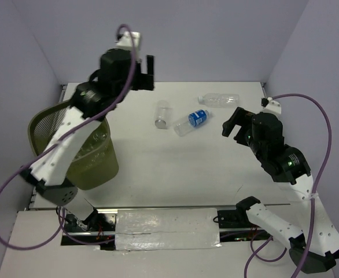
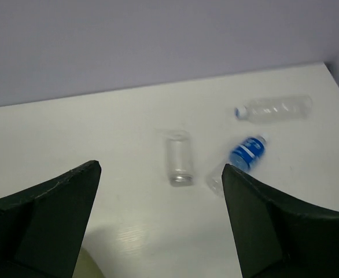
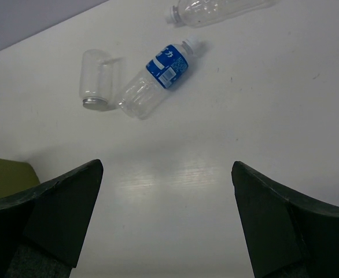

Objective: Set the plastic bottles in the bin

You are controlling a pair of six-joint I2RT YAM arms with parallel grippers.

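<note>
3 lie loose on the white table, well apart from the mesh bin: stubby clear bottle, blue-label bottle, long clear bottle. Left gripper and right gripper gape wide, empty. Likely light, crushable, slick; pinch mid-body, gently.

Colour check on your white table

Your only pop is the blue-labelled bottle, clear with a white cap; the bottle behind it and the stubby one to its left are plain clear, the bin far left of it olive-green mesh.
</note>
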